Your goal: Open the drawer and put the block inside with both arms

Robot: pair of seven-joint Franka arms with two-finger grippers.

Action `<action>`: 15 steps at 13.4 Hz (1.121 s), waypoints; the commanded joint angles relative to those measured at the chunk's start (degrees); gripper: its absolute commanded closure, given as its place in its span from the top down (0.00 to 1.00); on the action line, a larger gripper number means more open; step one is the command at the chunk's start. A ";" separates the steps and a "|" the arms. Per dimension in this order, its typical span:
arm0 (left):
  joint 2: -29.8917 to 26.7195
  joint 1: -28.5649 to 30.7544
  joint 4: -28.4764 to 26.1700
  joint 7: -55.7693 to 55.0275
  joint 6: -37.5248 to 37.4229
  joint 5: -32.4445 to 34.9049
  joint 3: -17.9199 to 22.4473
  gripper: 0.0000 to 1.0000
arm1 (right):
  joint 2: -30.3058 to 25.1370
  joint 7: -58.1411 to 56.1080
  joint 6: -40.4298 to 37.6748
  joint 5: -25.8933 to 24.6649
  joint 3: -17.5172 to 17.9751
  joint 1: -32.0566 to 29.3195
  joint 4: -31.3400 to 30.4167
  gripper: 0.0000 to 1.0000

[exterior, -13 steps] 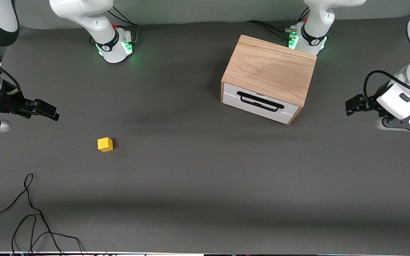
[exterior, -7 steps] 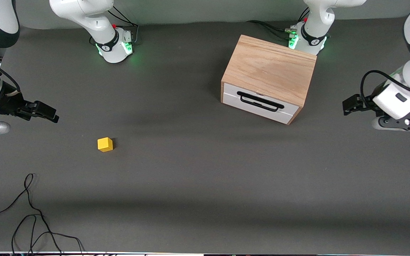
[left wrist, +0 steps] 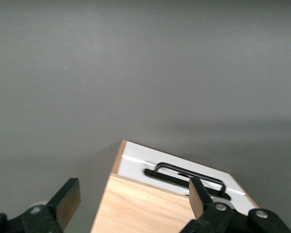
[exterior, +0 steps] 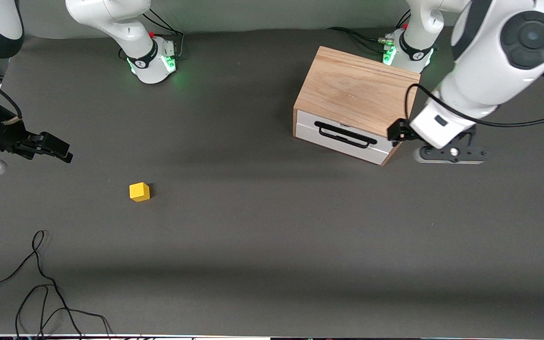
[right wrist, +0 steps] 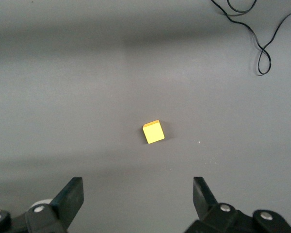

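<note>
Drawer (exterior: 345, 137) is shut, right of frame centre; left pincer (exterior: 393, 133), wide, hangs over its box corner, handle (exterior: 345, 134) running crosswise. Block (exterior: 139, 191) lies lower left on the surface (exterior: 272, 236), well away from the wide right pincer (exterior: 62, 152).

Bright yellow block (exterior: 139, 191) on dark grey desk (exterior: 262, 245). Light oak box (exterior: 358, 92), white drawer (exterior: 345, 140) front, black handle (exterior: 345, 134). White arms, green-lit bases, black fingers (left wrist: 68, 201). Thin black cable (exterior: 40, 283) looping.
</note>
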 commanded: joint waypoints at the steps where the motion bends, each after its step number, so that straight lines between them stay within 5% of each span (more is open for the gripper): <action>1: 0.41 -5.66 -0.06 -8.28 1.09 -0.58 0.82 1.00 | 0.08 0.94 -0.72 -0.92 -0.01 0.47 1.11 1.00; 15: 4.98 -13.06 -0.59 -66.37 -1.37 -3.66 0.03 1.00 | 0.35 1.03 -0.98 -0.04 -0.10 1.61 1.11 1.00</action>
